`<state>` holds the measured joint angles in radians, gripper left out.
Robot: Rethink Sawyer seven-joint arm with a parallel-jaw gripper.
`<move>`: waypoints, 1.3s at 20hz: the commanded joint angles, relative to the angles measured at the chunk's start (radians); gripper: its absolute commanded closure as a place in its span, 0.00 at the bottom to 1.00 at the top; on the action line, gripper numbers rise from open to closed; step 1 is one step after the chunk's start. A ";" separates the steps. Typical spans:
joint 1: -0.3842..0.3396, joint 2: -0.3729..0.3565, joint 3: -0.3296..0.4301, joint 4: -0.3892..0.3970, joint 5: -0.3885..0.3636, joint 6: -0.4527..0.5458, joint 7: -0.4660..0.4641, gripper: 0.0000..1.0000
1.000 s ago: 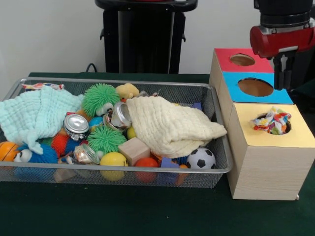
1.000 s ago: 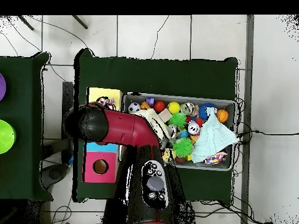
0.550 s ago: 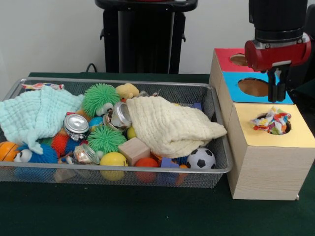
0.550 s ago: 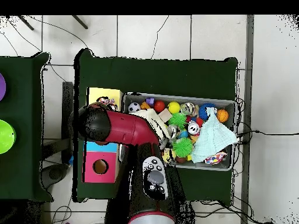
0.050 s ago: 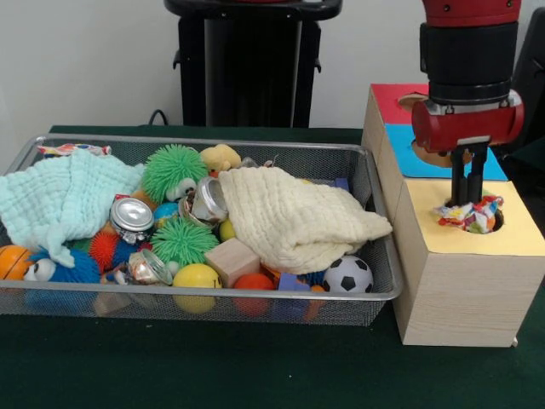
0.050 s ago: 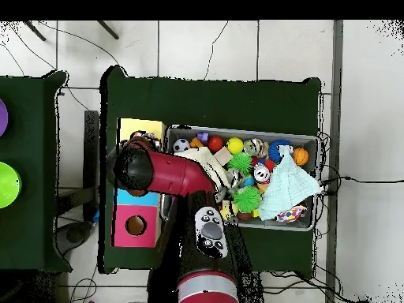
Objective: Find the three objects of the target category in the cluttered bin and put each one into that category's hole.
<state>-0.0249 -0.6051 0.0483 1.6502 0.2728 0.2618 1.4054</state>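
Note:
A multicoloured knotted cloth (image 5: pixel 473 213) sits in the round hole of the yellow box top (image 5: pixel 443 239), partly sticking out. My gripper (image 5: pixel 467 199) hangs straight over it, fingers together and tips touching the cloth's upper edge, holding nothing. In the wire bin (image 5: pixel 375 183) lie a cream cloth (image 5: pixel 298 217), a mint cloth (image 5: pixel 60 196) and a small patterned cloth (image 5: pixel 72 149) at the far left corner. In the overhead view the red arm (image 6: pixel 170 173) covers the yellow hole and the gripper; the mint cloth (image 6: pixel 288 185) shows at the bin's right.
Behind the yellow section are a blue hole (image 5: pixel 417 158) and a red hole (image 5: pixel 396 98). The bin also holds spiky green balls (image 5: pixel 174 170), cans (image 5: pixel 132 215), a wooden block (image 5: pixel 232 260), a soccer ball (image 5: pixel 347 274) and several other balls.
The gripper has moved left from beside the blue section and come down over the yellow hole until its tips meet the multicoloured cloth. The cloth sits a little lower in the hole.

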 commanded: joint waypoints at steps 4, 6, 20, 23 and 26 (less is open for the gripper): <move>-0.080 0.098 0.119 0.041 -0.046 -0.140 0.168 1.00; -0.084 0.104 0.123 0.039 -0.045 -0.137 0.167 1.00; -0.124 0.091 0.181 0.038 0.016 0.114 0.157 1.00; -0.107 0.109 0.158 0.012 0.014 0.140 0.166 1.00; -0.097 0.109 0.143 -0.001 0.017 0.174 0.174 1.00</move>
<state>-0.1186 -0.5404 0.1664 1.6554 0.2732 0.2866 1.4054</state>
